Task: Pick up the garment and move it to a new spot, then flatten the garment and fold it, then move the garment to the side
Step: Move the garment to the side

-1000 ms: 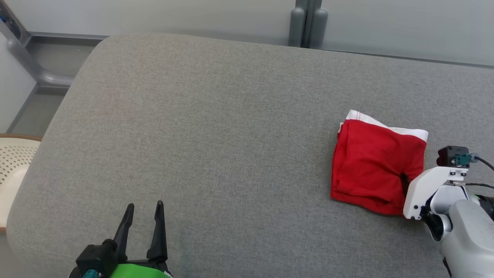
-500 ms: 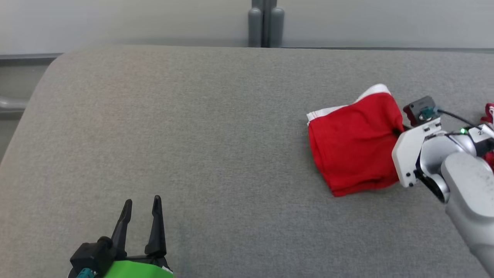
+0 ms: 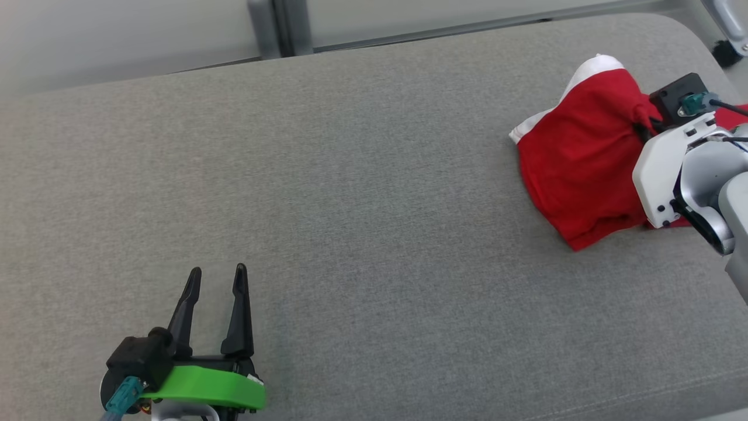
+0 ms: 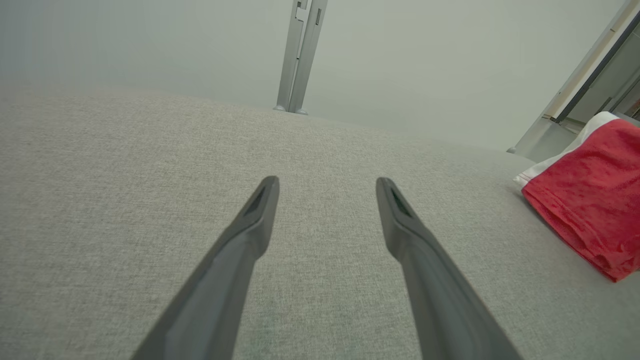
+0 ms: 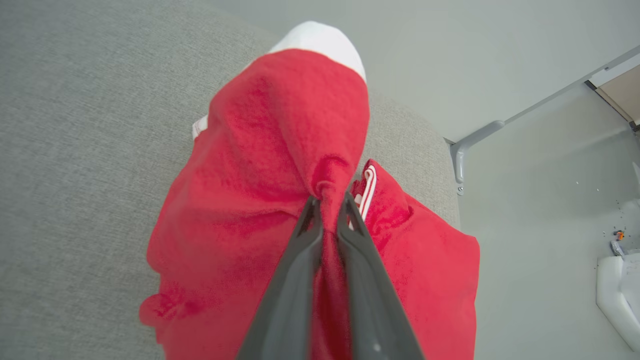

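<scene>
Pinching garment (image 5: 250,150) between its jaws (bunched): right gripper (image 5: 328,199).

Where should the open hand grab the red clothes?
Probably the white-banded corner of the red garment, coming from the left gripper's side, low over the cushion. That corner juts out free, away from the bunch pinched by the right gripper.

My left gripper (image 3: 217,270) has two long dark fingers (image 3: 238,310), a bright green collar (image 3: 204,387) and a teal plug (image 3: 120,400). My right wrist (image 3: 663,169) is white and silver, with dark screws (image 3: 661,207), a black camera (image 3: 672,99) and cable (image 3: 727,105).
</scene>
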`<state>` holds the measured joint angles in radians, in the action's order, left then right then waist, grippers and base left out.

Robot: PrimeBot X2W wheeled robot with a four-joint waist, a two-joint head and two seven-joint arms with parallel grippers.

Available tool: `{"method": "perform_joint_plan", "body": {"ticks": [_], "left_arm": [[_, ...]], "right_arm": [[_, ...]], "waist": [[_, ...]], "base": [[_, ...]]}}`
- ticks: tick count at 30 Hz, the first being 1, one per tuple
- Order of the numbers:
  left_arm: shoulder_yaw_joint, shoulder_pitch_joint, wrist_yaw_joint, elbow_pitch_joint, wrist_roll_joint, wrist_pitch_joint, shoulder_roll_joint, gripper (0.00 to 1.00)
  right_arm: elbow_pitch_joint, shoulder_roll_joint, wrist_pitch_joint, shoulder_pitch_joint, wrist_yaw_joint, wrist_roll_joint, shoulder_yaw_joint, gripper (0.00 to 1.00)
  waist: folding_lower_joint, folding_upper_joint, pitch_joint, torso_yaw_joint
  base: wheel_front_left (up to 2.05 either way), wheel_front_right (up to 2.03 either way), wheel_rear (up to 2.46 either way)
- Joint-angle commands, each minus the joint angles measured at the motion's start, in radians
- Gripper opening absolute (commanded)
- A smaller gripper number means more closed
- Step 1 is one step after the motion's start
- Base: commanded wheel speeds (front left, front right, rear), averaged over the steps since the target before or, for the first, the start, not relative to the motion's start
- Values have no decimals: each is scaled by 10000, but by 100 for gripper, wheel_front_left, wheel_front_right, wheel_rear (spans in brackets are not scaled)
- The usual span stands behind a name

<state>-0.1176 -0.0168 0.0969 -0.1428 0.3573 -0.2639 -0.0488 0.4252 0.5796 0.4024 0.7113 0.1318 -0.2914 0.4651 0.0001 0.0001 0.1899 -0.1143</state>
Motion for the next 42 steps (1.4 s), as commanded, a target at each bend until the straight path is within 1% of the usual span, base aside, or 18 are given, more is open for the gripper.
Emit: {"method": "perform_joint_plan", "body": {"ticks": [1, 5, 10, 17, 20, 25, 26, 27, 28, 33, 37, 39, 42], "left_arm": [[69, -202, 83, -35, -156, 0, -37, 100], [198, -296, 183, -46, -450, 0, -39, 100], [318, -475, 278, 46, -893, 0, -39, 100], [142, -657, 339, 217, -1188, 0, -48, 100], [-21, -732, 343, 268, -1223, 0, -181, 100], [-103, -757, 343, 365, -1220, 0, -336, 100], [-93, -741, 344, 394, -1218, 0, -383, 100], [-72, -727, 344, 420, -1209, 0, -408, 100], [-50, -706, 344, 448, -1192, 0, -432, 100], [-14, -683, 344, 448, -1202, 0, -452, 100], [37, -524, 343, 414, -1167, 0, -356, 100], [108, -372, 341, 376, -1126, 0, -314, 100], [295, -115, 340, 366, -1122, 0, -207, 100]], "right_arm": [[39, 99, -112, 157, -24, 120, -55, 0], [286, 248, -386, 277, -24, 370, -247, 0], [827, 529, -990, 457, -24, 1000, -615, 0], [1707, 1015, -2016, 680, -26, 2321, -1373, 0], [2158, 1205, -2429, 698, -26, 2936, -1693, 0], [2970, 1326, -2858, 550, -26, 3599, -2899, 0], [3112, 1314, -2958, 461, -24, 3824, -3153, 9], [3178, 1292, -3069, 433, -26, 4005, -3391, 33], [3299, 1213, -3105, 330, -24, 4190, -3636, 100], [3640, 737, -2964, 48, -26, 4880, -4792, 100], [3468, 126, -3372, -348, -24, 5177, -5773, 100], [3258, -276, -3721, -565, -24, 5072, -6118, 100], [2832, -1087, -4394, -1007, -24, 4394, -6460, 100]], "waist": [[-1, -1, 555, -726], [-1, -1, 775, -946], [-1, -1, 1148, -954], [-1, -1, 1612, -634], [-1, -1, 1757, -415], [-1, -1, 1964, -73], [-1, -1, 2004, -6], [-1, -1, 2037, 37], [-1, -1, 2073, 78], [-1, -1, 2014, 156], [-1, -1, 1556, 182], [-1, -1, 1207, 190], [-1, -1, 607, 239]], "base": [[0, 0, 0], [0, 0, 0], [0, 0, 0], [0, 0, 0], [0, 0, 0], [0, 0, 0], [0, 0, 0], [0, 0, 0], [0, 0, 0], [0, 0, 0], [0, 0, 0], [0, 0, 0], [0, 0, 0]]}}
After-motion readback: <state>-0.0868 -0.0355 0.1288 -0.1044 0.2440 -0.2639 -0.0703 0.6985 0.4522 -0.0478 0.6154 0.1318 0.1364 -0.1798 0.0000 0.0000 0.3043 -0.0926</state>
